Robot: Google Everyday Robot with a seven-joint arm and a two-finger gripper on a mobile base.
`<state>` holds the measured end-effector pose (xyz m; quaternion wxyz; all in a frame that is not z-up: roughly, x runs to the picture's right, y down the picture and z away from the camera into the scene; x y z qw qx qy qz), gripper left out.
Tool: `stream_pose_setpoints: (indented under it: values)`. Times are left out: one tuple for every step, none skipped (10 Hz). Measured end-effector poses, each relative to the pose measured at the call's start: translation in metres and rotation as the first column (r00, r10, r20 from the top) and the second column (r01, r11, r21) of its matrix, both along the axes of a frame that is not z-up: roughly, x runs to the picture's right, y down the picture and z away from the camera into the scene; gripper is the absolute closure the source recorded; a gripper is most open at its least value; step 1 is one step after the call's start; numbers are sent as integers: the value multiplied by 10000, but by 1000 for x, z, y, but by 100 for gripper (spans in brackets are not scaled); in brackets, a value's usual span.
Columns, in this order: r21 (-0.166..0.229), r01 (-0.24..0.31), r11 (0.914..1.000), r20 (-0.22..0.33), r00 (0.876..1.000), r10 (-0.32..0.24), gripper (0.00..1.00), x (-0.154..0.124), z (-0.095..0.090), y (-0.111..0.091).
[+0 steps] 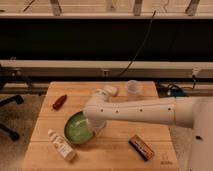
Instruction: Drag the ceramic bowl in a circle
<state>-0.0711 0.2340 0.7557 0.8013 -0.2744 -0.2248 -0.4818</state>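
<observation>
Your white arm (145,111) reaches in from the right, stretched nearly level and bent downward at the wrist. Your hand (96,129) points down at the arm's far left end.
</observation>
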Motion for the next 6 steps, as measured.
stream_pose_setpoints:
  values:
    - [90,111,9999,171,9998,-113,81,-12,1,-5]
    - [153,245,9996,372,9990,-251,81,-25,2,-11]
    - [274,362,9990,492,9981,-375,81,-35,7,-21]
    - [395,489,9980,541,9972,-511,81,-42,12,-31]
    - [491,591,9970,539,9966,-617,81,-49,18,-37]
    - [567,641,9963,540,9963,-672,81,-56,24,-45]
